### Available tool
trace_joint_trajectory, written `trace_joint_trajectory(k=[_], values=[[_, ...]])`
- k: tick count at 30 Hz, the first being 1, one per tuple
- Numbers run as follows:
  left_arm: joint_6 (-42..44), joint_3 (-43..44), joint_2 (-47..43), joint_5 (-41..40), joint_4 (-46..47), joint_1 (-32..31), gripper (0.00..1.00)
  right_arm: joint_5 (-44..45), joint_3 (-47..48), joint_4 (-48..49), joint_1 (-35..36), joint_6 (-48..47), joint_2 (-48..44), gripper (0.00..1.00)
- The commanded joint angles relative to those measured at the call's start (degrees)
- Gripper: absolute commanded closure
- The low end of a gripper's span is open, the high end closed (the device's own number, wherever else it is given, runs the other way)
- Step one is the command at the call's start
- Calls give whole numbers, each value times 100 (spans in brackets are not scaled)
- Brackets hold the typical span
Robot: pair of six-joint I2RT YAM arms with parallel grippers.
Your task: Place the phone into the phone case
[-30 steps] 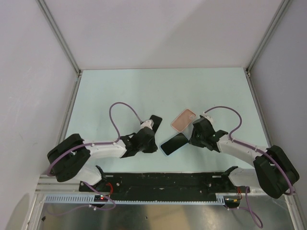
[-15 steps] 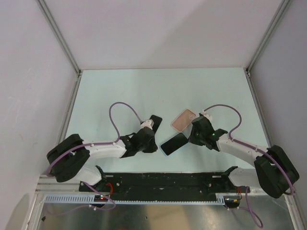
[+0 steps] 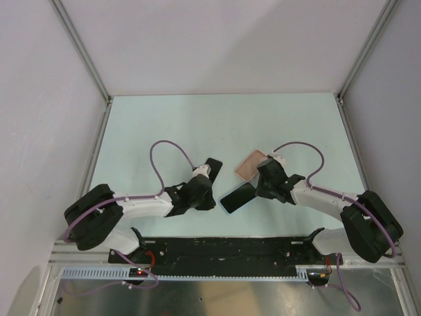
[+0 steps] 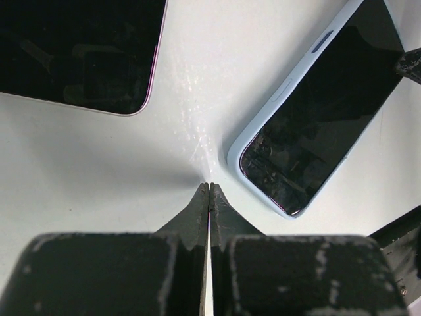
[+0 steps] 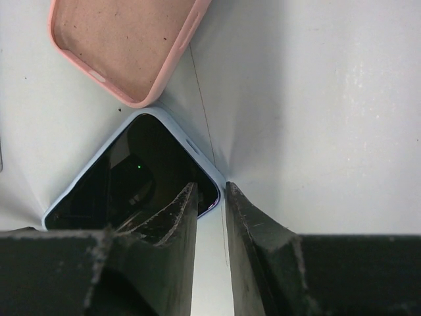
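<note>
Top view: the phone (image 3: pixel 239 197) lies flat on the table (image 3: pixel 164 125), screen up, between the two arms. Its long axis runs 8 o'clock to 2 o'clock.

- The right gripper (image 3: pixel 264 186) sits at the phone's 2 o'clock end and is plainly the nearer arm.
- The left gripper (image 3: pixel 205 192) is off toward 9 o'clock of the phone, apart from it.
- The pink phone case (image 3: pixel 251 164) lies at about 1 o'clock of the phone, mouth up. In the right wrist view its near corner is just beside the phone's corner; touching or not, cannot tell.

Right wrist view:
- The fingers are parted only to a narrow slot.
- They straddle the phone's near corner: one finger over the glass, the other over bare table.
- Whether they pinch anything yet cannot be told.
- The pink case is at 11 o'clock of the fingertips.

Left wrist view:
- The fingers are pressed together and hold nothing.
- The phone is at 2 o'clock of the tips.
- The black slab (image 4: pixel 79 46) is at 10 o'clock.

Looks: the phone has a glossy black face, smudged, with rounded corners, in a pale blue case. The other case is salmon pink with a matte inside.

Judgement: the phone already sits in the pale blue case, and the right arm works at that case's corner.
</note>
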Motion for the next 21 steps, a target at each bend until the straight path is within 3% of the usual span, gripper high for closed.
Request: trace_joint_trajectory(k=[1, 16, 18, 21], values=[[227, 249, -195, -69, -139, 16, 100, 288, 2, -616, 199, -28, 165, 74], [592, 579, -419, -179, -564, 16, 100, 566, -64, -871, 1001, 399, 1318, 91], [696, 658, -424, -145, -589, 12, 96, 571, -62, -861, 1028, 430, 1269, 91], [889, 837, -354, -59, -617, 5, 83, 533, -39, -851, 995, 416, 896, 85]])
